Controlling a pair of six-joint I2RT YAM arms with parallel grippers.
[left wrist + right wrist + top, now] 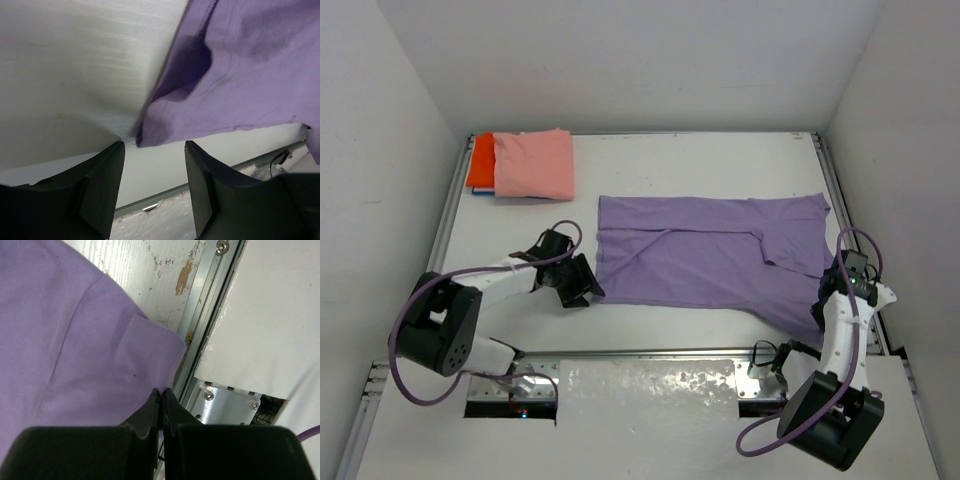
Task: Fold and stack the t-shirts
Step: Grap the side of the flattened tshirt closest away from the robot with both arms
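A purple t-shirt (pixel 700 250) lies spread flat across the middle of the table. My left gripper (pixel 582 285) is open and low at the shirt's near left corner. In the left wrist view that corner (pixel 150 135) lies just ahead of the gap between my fingers (pixel 155 150) and is not between them. My right gripper (pixel 823 300) is at the shirt's near right corner. In the right wrist view the jaws (pixel 162 390) are shut on the edge of the purple cloth (pixel 60 330). A folded pink shirt (pixel 533 163) lies on a folded orange one (pixel 481 160) at the back left.
A metal rail (pixel 200 340) runs along the table's right edge, right beside my right gripper. Another rail (pixel 165 197) borders the near edge. White walls (pixel 650 60) enclose the table on three sides. Purple cables (pixel 405 375) loop from both arms.
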